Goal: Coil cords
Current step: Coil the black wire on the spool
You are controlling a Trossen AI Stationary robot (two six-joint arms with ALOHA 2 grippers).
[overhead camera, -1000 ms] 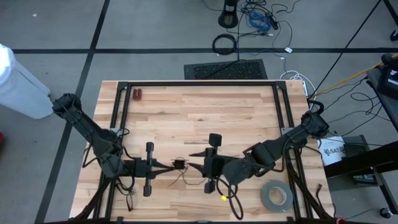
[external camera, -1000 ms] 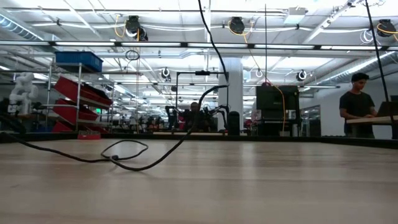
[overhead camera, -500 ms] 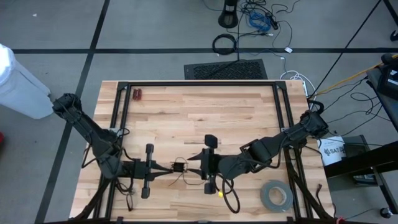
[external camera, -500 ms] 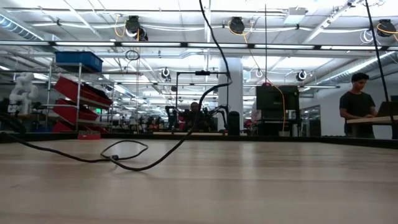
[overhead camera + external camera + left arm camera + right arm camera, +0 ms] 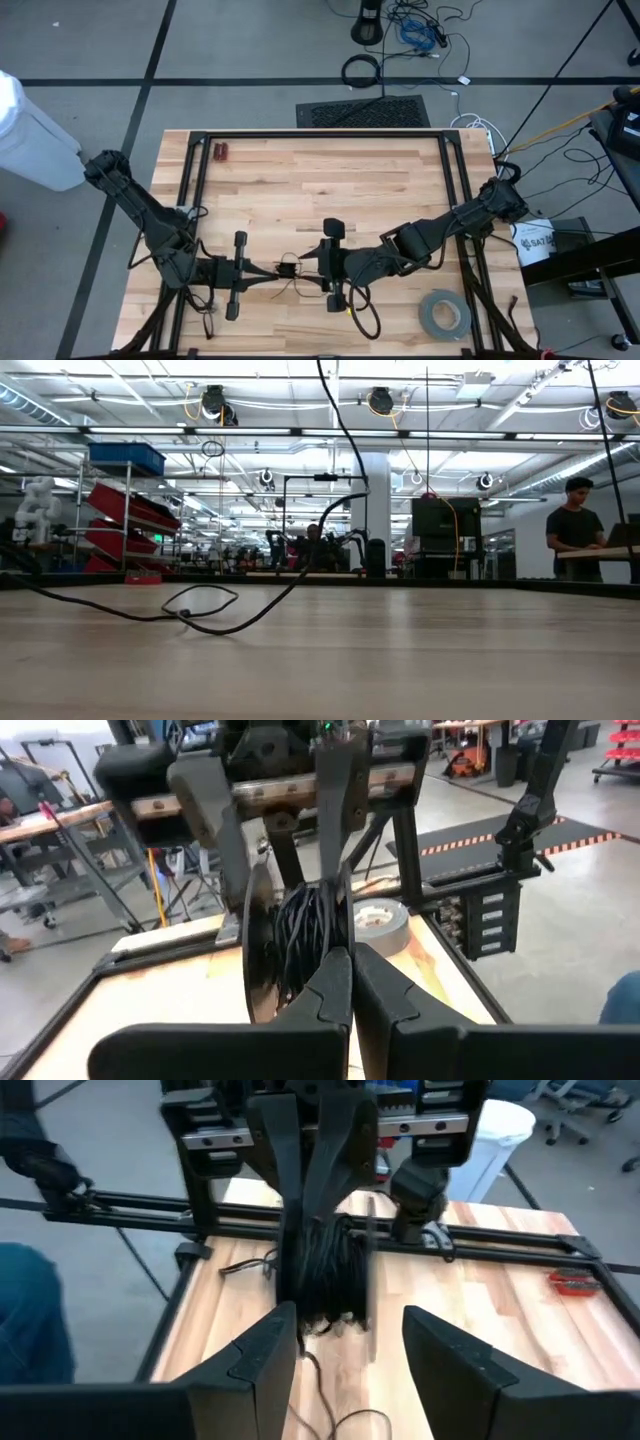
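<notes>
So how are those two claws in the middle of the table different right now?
The left gripper has its jaws shut on the small black cord bundle, while the right gripper has its jaws partly open, holding nothing. The left one comes at the bundle from the table's left side, the right one from its right side. Both are dark, two-fingered, and point at the same bundle.

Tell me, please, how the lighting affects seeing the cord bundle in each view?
High view: even light, the cord bundle is a small dark spot between left gripper and right gripper. Low view: bright ceiling lights, bundle unseen. Left wrist view: it merges with dark fingers. Right wrist view: it stands out against the pale table.
</notes>
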